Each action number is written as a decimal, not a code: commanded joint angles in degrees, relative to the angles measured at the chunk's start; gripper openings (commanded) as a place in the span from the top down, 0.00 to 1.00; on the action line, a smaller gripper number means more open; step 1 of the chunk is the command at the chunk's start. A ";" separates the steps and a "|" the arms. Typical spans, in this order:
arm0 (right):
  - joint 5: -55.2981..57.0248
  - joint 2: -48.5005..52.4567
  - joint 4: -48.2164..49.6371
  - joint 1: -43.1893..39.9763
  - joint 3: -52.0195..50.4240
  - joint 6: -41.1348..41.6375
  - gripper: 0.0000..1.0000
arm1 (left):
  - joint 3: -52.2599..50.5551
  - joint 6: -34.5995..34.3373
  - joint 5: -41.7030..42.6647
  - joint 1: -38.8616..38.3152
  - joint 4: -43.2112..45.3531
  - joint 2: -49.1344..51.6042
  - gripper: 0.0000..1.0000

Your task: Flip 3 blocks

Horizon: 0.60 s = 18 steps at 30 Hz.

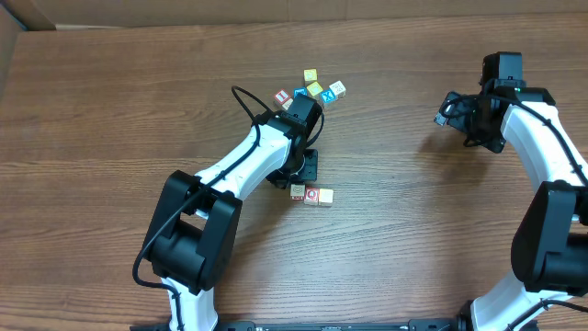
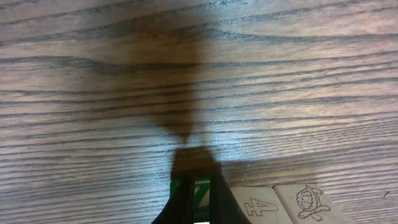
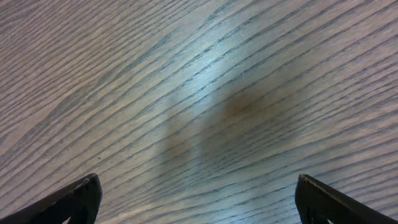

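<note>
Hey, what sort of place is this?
Probably a robot manipulation test bench: a left arm and right arm mounted at a wood-grain table, with small alphabet blocks scattered on it.

2 pairs: left fingers (image 2: 219, 199) tight together, right fingers (image 3: 74, 202) wide apart.

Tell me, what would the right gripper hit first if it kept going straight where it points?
The wooden table, most likely. The right gripper, jaws open, faces plain wood in its wrist view, with nothing else ahead; how far off is unclear.
</note>
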 commanded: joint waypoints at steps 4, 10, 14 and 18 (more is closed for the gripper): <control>0.15 -0.07 0.31 -0.02 0.52 -0.17 0.00 | -0.24 1.99 0.33 -0.17 -0.46 0.46 0.96; 0.15 -0.07 0.31 -0.02 0.52 -0.17 0.00 | -0.24 2.21 0.68 -0.17 -0.57 0.46 0.96; 0.13 -0.07 0.31 -0.02 0.52 -0.17 0.00 | -0.24 2.40 0.72 -0.17 -0.59 0.46 0.96; 0.15 -0.07 0.31 -0.02 0.52 -0.17 0.00 | -0.24 2.49 0.98 -0.17 -0.61 0.46 0.96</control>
